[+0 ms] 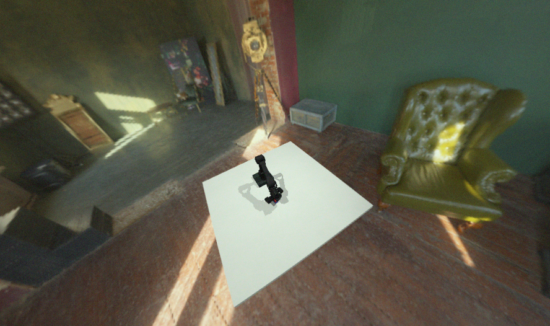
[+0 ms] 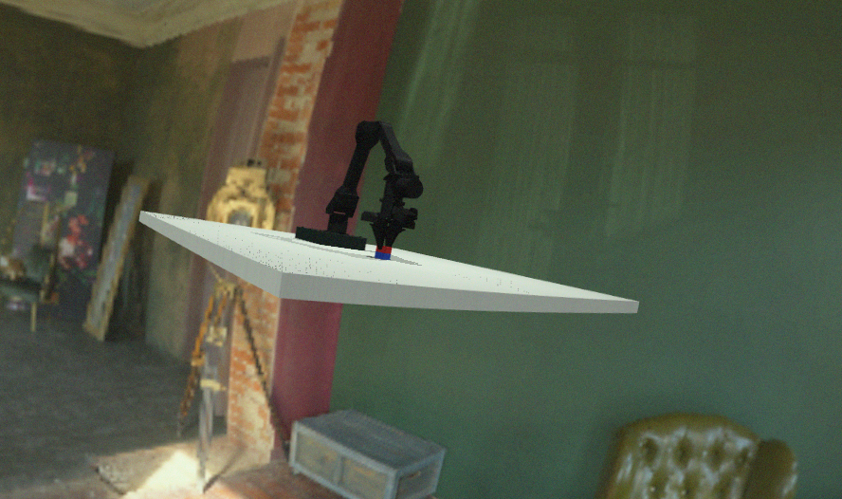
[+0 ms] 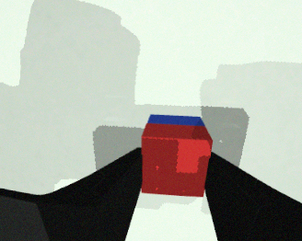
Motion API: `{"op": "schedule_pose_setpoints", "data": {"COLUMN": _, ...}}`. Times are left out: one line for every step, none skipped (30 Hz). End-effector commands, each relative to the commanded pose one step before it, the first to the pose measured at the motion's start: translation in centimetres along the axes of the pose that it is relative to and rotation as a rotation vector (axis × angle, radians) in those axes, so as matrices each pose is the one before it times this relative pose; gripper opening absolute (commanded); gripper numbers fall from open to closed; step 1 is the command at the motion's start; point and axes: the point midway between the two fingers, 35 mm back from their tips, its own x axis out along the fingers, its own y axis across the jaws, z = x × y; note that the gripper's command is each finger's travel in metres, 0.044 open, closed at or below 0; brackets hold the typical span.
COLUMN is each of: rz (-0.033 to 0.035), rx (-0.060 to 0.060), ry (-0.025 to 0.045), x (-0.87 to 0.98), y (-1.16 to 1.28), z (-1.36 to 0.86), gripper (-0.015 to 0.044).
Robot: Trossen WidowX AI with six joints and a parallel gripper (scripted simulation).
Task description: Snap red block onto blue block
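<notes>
My gripper [image 1: 274, 197] [image 2: 384, 246] [image 3: 173, 157] is clenched on the red block [image 2: 383, 249] [image 3: 173, 166] by opposite sides, leaving its underside free to mate. The blue block [image 2: 382, 255] [image 3: 176, 120] sits directly beneath, braced by the bench [image 1: 293, 238] [image 2: 350, 272] against downward pressing. Seating: unconfirmed.

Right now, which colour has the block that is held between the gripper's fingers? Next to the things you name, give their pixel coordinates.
Red; the held block [image 2: 383, 249] [image 3: 174, 166] shows best in the wrist view.
</notes>
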Motion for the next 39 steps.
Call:
{"op": "schedule_pose_setpoints", "data": {"rz": -0.00014, "rx": 0.0001, "ry": -0.00045, "x": -0.035, "y": -0.005, "z": 0.009, "gripper": 0.0}}
{"op": "schedule_pose_setpoints", "data": {"rz": 0.0, "rx": 0.0, "ry": 0.0, "x": 0.0, "y": 0.0, "z": 0.0, "gripper": 0.0}}
{"op": "schedule_pose_setpoints", "data": {"rz": 0.0, "rx": 0.0, "ry": 0.0, "x": 0.0, "y": 0.0, "z": 0.0, "gripper": 0.0}}
{"op": "schedule_pose_setpoints", "data": {"rz": 0.0, "rx": 0.0, "ry": 0.0, "x": 0.0, "y": 0.0, "z": 0.0, "gripper": 0.0}}
{"op": "schedule_pose_setpoints", "data": {"rz": 0.0, "rx": 0.0, "ry": 0.0, "x": 0.0, "y": 0.0, "z": 0.0, "gripper": 0.0026}}
{"op": "schedule_pose_setpoints", "data": {"rz": 0.0, "rx": 0.0, "ry": 0.0, "x": 0.0, "y": 0.0, "z": 0.0, "gripper": 0.0053}}
{"op": "schedule_pose_setpoints", "data": {"rz": 0.0, "rx": 0.0, "ry": 0.0, "x": 0.0, "y": 0.0, "z": 0.0, "gripper": 0.0079}}
{"op": "schedule_pose_setpoints", "data": {"rz": 0.0, "rx": 0.0, "ry": 0.0, "x": 0.0, "y": 0.0, "z": 0.0, "gripper": 0.0105}}
{"op": "schedule_pose_setpoints", "data": {"rz": 0.0, "rx": 0.0, "ry": 0.0, "x": 0.0, "y": 0.0, "z": 0.0, "gripper": 0.0131}}
{"op": "schedule_pose_setpoints", "data": {"rz": 0.0, "rx": 0.0, "ry": 0.0, "x": 0.0, "y": 0.0, "z": 0.0, "gripper": 0.0158}}
{"op": "schedule_pose_setpoints", "data": {"rz": 0.0, "rx": 0.0, "ry": 0.0, "x": 0.0, "y": 0.0, "z": 0.0, "gripper": 0.0184}}
{"op": "schedule_pose_setpoints", "data": {"rz": 0.0, "rx": 0.0, "ry": 0.0, "x": 0.0, "y": 0.0, "z": 0.0, "gripper": 0.021}}
{"op": "schedule_pose_setpoints", "data": {"rz": 0.0, "rx": 0.0, "ry": 0.0, "x": 0.0, "y": 0.0, "z": 0.0, "gripper": 0.022}}
{"op": "schedule_pose_setpoints", "data": {"rz": 0.0, "rx": 0.0, "ry": 0.0, "x": 0.0, "y": 0.0, "z": 0.0, "gripper": 0.022}}
{"op": "schedule_pose_setpoints", "data": {"rz": 0.0, "rx": 0.0, "ry": 0.0, "x": 0.0, "y": 0.0, "z": 0.0, "gripper": 0.022}}
{"op": "schedule_pose_setpoints", "data": {"rz": 0.0, "rx": 0.0, "ry": 0.0, "x": 0.0, "y": 0.0, "z": 0.0, "gripper": 0.022}}
{"op": "schedule_pose_setpoints", "data": {"rz": 0.0, "rx": 0.0, "ry": 0.0, "x": 0.0, "y": 0.0, "z": 0.0, "gripper": 0.022}}
{"op": "schedule_pose_setpoints", "data": {"rz": 0.0, "rx": 0.0, "ry": 0.0, "x": 0.0, "y": 0.0, "z": 0.0, "gripper": 0.022}}
{"op": "schedule_pose_setpoints", "data": {"rz": 0.0, "rx": 0.0, "ry": 0.0, "x": 0.0, "y": 0.0, "z": 0.0, "gripper": 0.022}}
{"op": "schedule_pose_setpoints", "data": {"rz": -0.00009, "rx": -0.0001, "ry": -0.00007, "x": -0.262, "y": -0.015, "z": 0.047, "gripper": 0.022}}
{"op": "schedule_pose_setpoints", "data": {"rz": -0.00026, "rx": -0.0003, "ry": -0.00018, "x": -0.792, "y": -0.039, "z": 0.127, "gripper": 0.022}}
{"op": "schedule_pose_setpoints", "data": {"rz": -0.00043, "rx": -0.0005, "ry": -0.00027, "x": -1.339, "y": -0.049, "z": 0.161, "gripper": 0.022}}
{"op": "schedule_pose_setpoints", "data": {"rz": -0.00051, "rx": -0.0006, "ry": -0.00026, "x": -1.716, "y": -0.032, "z": 0.11, "gripper": 0.022}}
{"op": "schedule_pose_setpoints", "data": {"rz": -0.00049, "rx": -0.0006, "ry": -0.00017, "x": -1.749, "y": 0.002, "z": 0.005, "gripper": 0.022}}
{"op": "schedule_pose_setpoints", "data": {"rz": -0.00046, "rx": -0.0006, "ry": -0.00008, "x": -1.759, "y": 0.037, "z": -0.103, "gripper": 0.022}}
{"op": "schedule_pose_setpoints", "data": {"rz": -0.00034, "rx": -0.0005, "ry": 0.0, "x": -1.403, "y": 0.054, "z": -0.158, "gripper": 0.022}}
{"op": "schedule_pose_setpoints", "data": {"rz": -0.0002, "rx": -0.0003, "ry": 0.00003, "x": -0.843, "y": 0.043, "z": -0.128, "gripper": 0.022}}
{"op": "schedule_pose_setpoints", "data": {"rz": -0.00006, "rx": -0.0001, "ry": 0.00001, "x": -0.281, "y": 0.016, "z": -0.048, "gripper": 0.022}}
{"op": "schedule_pose_setpoints", "data": {"rz": 0.0, "rx": 0.0, "ry": 0.0, "x": 0.0, "y": 0.0, "z": 0.0, "gripper": 0.022}}
{"op": "schedule_pose_setpoints", "data": {"rz": -0.00002, "rx": 0.0, "ry": -0.00011, "x": -0.004, "y": -0.029, "z": 0.15, "gripper": 0.022}}
{"op": "schedule_pose_setpoints", "data": {"rz": -0.00001, "rx": 0.0, "ry": -0.00007, "x": -0.002, "y": -0.018, "z": 0.095, "gripper": 0.022}}
{"op": "schedule_pose_setpoints", "data": {"rz": 0.0, "rx": 0.0, "ry": 0.0, "x": 0.0, "y": 0.0, "z": 0.0, "gripper": 0.022}}
{"op": "schedule_pose_setpoints", "data": {"rz": 0.0, "rx": 0.0, "ry": 0.0, "x": 0.0, "y": 0.0, "z": 0.0, "gripper": 0.022}}
{"op": "schedule_pose_setpoints", "data": {"rz": 0.0, "rx": 0.0, "ry": 0.0, "x": 0.0, "y": 0.0, "z": 0.0, "gripper": 0.022}}
{"op": "schedule_pose_setpoints", "data": {"rz": 0.0, "rx": 0.0, "ry": 0.0, "x": 0.0, "y": 0.0, "z": 0.0, "gripper": 0.022}}
{"op": "schedule_pose_setpoints", "data": {"rz": 0.0, "rx": 0.0, "ry": 0.0, "x": 0.0, "y": 0.0, "z": 0.0, "gripper": 0.022}}
{"op": "schedule_pose_setpoints", "data": {"rz": 0.0, "rx": 0.0, "ry": 0.0, "x": 0.0, "y": 0.0, "z": 0.0, "gripper": 0.022}}
{"op": "schedule_pose_setpoints", "data": {"rz": 0.0, "rx": 0.0, "ry": 0.0, "x": 0.0, "y": 0.0, "z": 0.0, "gripper": 0.022}}
{"op": "schedule_pose_setpoints", "data": {"rz": 0.0, "rx": 0.0, "ry": 0.0, "x": 0.0, "y": 0.0, "z": 0.0, "gripper": 0.022}}
